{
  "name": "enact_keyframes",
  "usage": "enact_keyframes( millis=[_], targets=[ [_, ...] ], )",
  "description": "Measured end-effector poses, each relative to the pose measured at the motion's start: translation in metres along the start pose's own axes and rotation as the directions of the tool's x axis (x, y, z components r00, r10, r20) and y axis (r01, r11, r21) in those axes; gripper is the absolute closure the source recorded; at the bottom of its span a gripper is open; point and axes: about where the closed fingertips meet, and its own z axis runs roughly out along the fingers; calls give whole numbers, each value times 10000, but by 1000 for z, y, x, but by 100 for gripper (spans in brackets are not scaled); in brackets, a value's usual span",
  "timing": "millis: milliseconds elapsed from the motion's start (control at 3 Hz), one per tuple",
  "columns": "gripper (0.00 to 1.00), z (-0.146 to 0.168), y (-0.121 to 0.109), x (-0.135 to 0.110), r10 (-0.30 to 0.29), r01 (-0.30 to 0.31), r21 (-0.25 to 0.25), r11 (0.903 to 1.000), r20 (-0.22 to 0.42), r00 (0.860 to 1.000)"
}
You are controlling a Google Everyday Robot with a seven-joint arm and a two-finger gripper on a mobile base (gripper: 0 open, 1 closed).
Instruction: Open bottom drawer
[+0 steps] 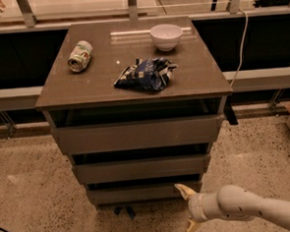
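Note:
The bottom drawer [140, 192] is the lowest and narrowest of three grey-brown handleless fronts on the cabinet, and it looks closed. My gripper [186, 210] is open, with one finger [183, 190] pointing up by the drawer's right end and the other [190, 228] pointing down near the floor. It sits just in front of and below the drawer's right corner, on a white arm [254, 211] coming from the lower right.
On the cabinet top [201, 75] lie a tipped can [80, 56], a crumpled blue chip bag [146, 73] and a white bowl [166, 36]. The middle drawer [141, 168] and top drawer [136, 134] sit above. A cable [240, 43] hangs at the right. Speckled floor surrounds the cabinet.

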Motion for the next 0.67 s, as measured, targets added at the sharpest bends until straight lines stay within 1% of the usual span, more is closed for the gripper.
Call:
enact_keyframes(
  millis=[333,667],
  targets=[
    [0,30,14,34,279,-279,-20,9996,230,9993],
    [0,29,14,33,267,-266,-21,9996,222,9994]
  ],
)
